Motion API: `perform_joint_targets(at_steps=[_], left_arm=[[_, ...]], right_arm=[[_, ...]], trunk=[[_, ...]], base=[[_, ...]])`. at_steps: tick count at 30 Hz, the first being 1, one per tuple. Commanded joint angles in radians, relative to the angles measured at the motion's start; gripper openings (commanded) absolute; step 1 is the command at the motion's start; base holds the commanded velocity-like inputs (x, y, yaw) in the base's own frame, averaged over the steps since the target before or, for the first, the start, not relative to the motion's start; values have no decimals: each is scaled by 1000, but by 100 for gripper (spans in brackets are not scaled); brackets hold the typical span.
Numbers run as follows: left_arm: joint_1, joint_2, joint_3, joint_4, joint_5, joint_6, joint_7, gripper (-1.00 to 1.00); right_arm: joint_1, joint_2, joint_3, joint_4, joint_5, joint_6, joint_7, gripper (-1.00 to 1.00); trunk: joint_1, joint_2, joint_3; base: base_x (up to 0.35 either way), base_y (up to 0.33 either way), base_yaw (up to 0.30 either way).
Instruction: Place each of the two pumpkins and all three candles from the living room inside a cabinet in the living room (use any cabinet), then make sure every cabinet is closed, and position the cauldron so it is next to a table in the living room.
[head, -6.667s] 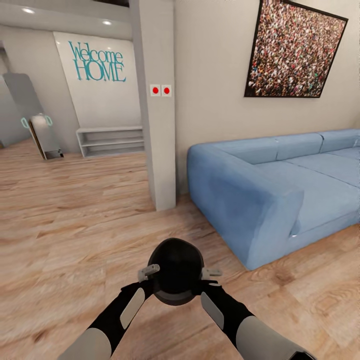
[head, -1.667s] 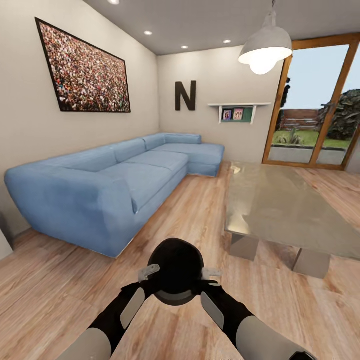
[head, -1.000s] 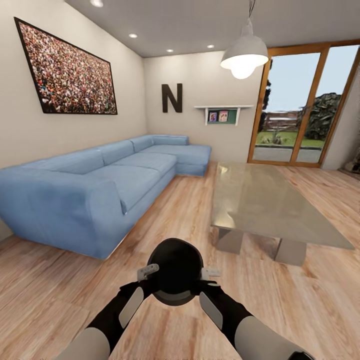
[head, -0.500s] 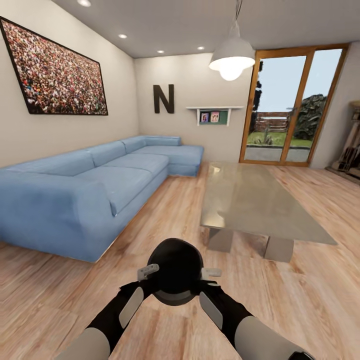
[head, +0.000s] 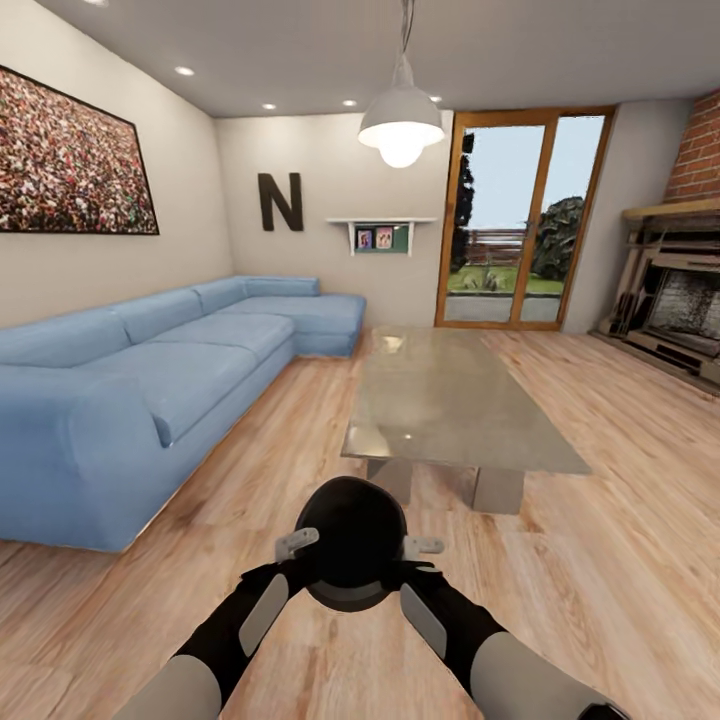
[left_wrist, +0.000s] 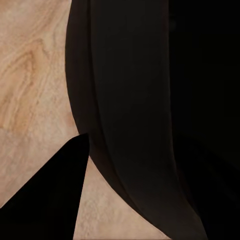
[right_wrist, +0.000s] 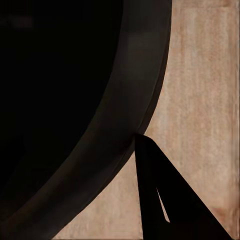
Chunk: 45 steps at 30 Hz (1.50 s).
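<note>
**Cauldron carried toward the coffee table**

The table (head: 455, 405) is the landmark: a long, low slab with a glossy grey-green top on blocky grey supports, standing on the wooden floor (head: 620, 560). To its left runs the blue sofa (head: 150, 380); beyond its far end are the glass doors (head: 515, 235); off to its right is the fireplace (head: 680, 300).

Short of the table's near end, held above the floor, is the cauldron (head: 350, 540). It is carried from both sides, the left gripper (head: 293, 553) at one flank and the right gripper (head: 415, 555) at the other, probably because a round-bellied pot this wide suits a two-sided squeeze better than one pinch. Each pincer presses against the pot's wall; whether the fingers themselves are spread or drawn together I cannot tell.

The pot is matte black, with a wide mouth and rolled rim (right_wrist: 135, 100); its dark curved wall (left_wrist: 130, 120) shows above bare floorboards. It appears near the table, though not yet set down.
</note>
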Motion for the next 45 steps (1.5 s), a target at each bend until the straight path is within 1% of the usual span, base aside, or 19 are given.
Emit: perform_joint_targets(at_steps=[1,6,11,17,45], left_arm=[[-1,19,-13,-23,32,1,2,-100],[-1,19,-13,-23,31,1,2,-100],[-1,19,-13,-24,31,1,2,-100],[-1,19,-14,-31,32,1,2,-100],[-1,19,-13,-35,33,1,2,-100]], right_arm=[[-1,-7,31,-1,-12,1,43,-100],[-1,-7,31,-1,-12,1,43,-100],[-1,-7,31,-1,-12,1,43,-100],[-1,-7,31,-1,-12,1,43,-100],[-1,-7,31,-1,-13,-1,42,-100]], trunk=[[0,-1,0],[0,-1,3],[0,-1,7],[0,-1,8],[13,-7,-100]], base=[[254,-78,-192],[199,-21,-178],[20,-1,-202],[1,0,-44],[0,0,0]])
